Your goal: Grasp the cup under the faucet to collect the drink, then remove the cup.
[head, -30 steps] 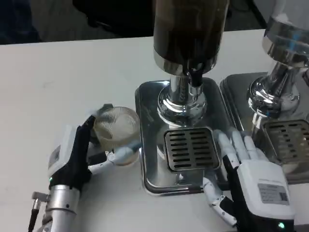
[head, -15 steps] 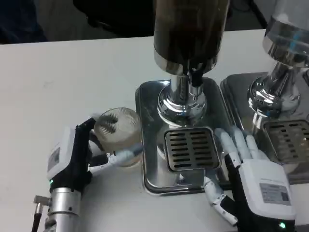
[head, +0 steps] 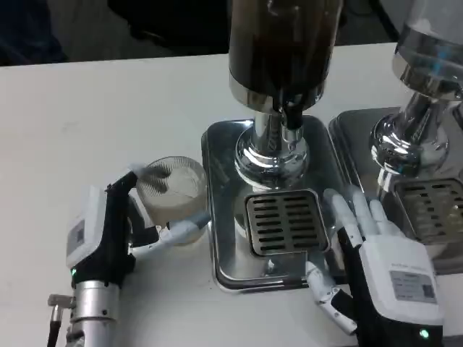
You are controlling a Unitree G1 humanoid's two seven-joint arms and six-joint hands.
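Right robot hand [head: 372,249] nearest, fingers spread and holding nothing, resting at the tray [head: 221,210] edge beside the grate [head: 283,222]. Left robot hand [head: 119,224] grips the cup [head: 170,189] — upright on the counter [head: 94,123], just left of the tray, not under the faucet [head: 292,116] beyond.

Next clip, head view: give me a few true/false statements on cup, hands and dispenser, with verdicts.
1. The left hand holds the cup. True.
2. The cup stands on the drip grate. False: it is on the white table, left of the dispenser tray.
3. The right hand grips the faucet. False: its fingers lie spread beside the grate, holding nothing.
4. A second dispenser stands to the right. True.
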